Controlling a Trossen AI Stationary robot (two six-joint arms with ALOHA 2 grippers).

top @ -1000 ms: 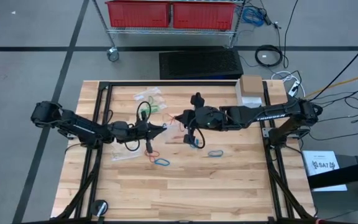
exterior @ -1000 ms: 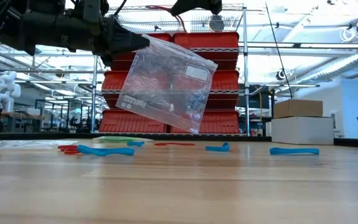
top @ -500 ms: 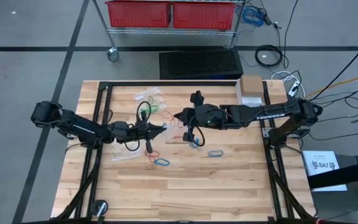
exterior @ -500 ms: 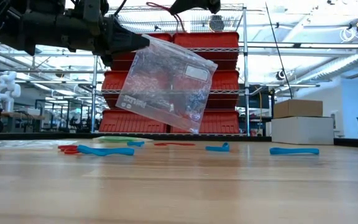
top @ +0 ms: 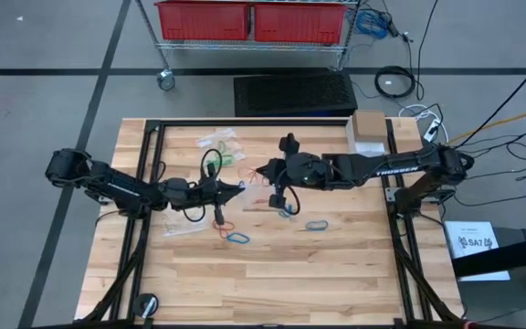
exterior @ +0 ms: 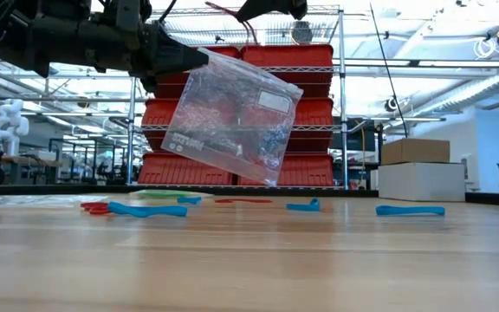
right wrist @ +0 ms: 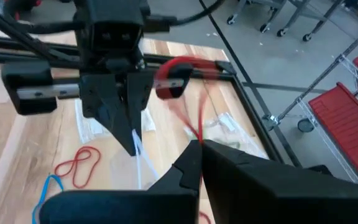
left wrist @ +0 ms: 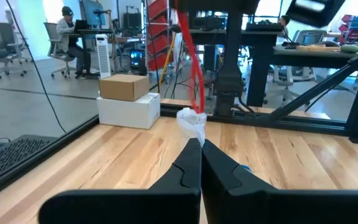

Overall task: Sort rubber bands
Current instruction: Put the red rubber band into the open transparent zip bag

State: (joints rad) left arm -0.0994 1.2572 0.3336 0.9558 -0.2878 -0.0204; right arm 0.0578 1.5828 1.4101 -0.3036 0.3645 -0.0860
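Rubber bands point(exterior: 145, 209), thin red and blue loops; left tool point(top: 241, 186) pinches bag point(exterior: 232, 121), right tool point(top: 261, 171) a red band point(left wrist: 194, 74).

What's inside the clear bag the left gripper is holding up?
The clear bag, pinched by the left gripper, shows only red crates through it; any bands inside can't be made out.

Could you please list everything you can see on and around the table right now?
rubber bands: several, blue and red, loose mid-table; one red pinched by right hand.
held plastic bag: one, clear, hanging above table from left hand.
other plastic bags: a few, clear, flat on table's far side and left.
cardboard box: one, brown, atop a white box, far right corner.
table: one, light wood.
red bins: two in high view, on wire shelf beyond table.
left hand: shut, mid-table.
right hand: shut, facing it.
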